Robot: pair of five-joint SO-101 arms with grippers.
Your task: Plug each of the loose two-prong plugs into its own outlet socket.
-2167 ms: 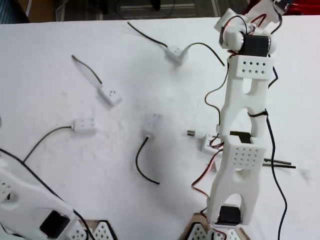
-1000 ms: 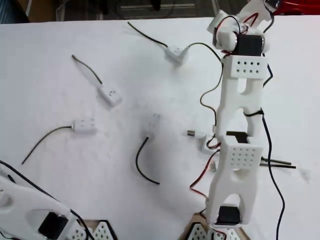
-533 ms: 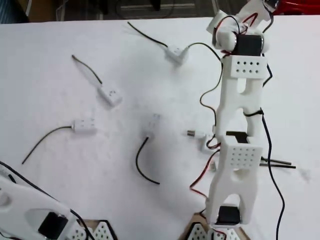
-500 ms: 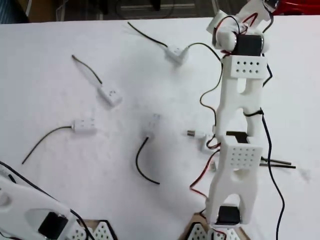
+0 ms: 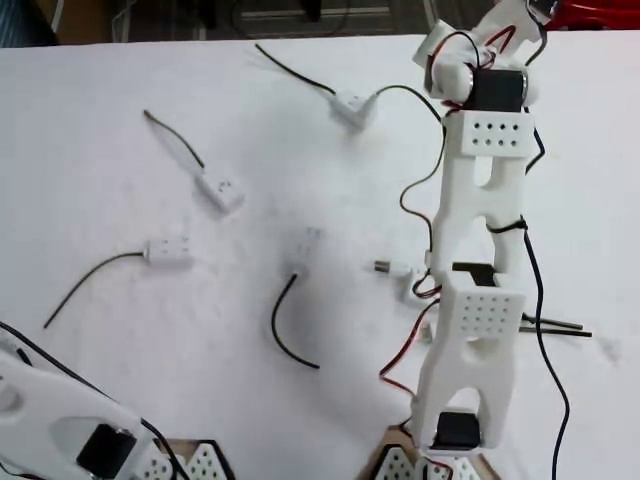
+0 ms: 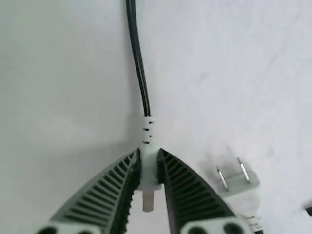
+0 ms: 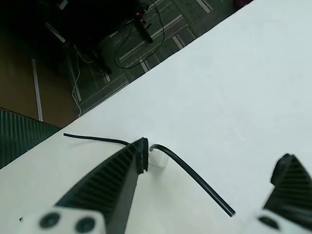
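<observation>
My left gripper (image 6: 148, 157) is shut on a white plug (image 6: 147, 139) at its ribbed neck, and the plug's black cord (image 6: 136, 53) runs away over the white table. A second two-prong plug (image 6: 237, 178) lies loose just beside that gripper. The high view has the left arm (image 5: 60, 425) at the near left corner. Several white outlet sockets lie spread out: one (image 5: 352, 106) far, one (image 5: 222, 190), one (image 5: 168, 251) and one (image 5: 306, 244). My right gripper (image 7: 213, 155) hangs open above the table near the far socket (image 7: 158, 161). Another plug (image 5: 395, 268) lies partly under the right arm (image 5: 480, 250).
Short black leads trail from the sockets, one curling at the table's middle (image 5: 282, 325). Black sticks (image 5: 553, 324) lie to the right of the right arm. The table's far edge (image 7: 161, 63) drops to a dark floor with cables.
Between 2.2 s and 1 s ago the left arm drew back toward the near left corner and the right arm shifted slightly left. Nothing has moved since.
</observation>
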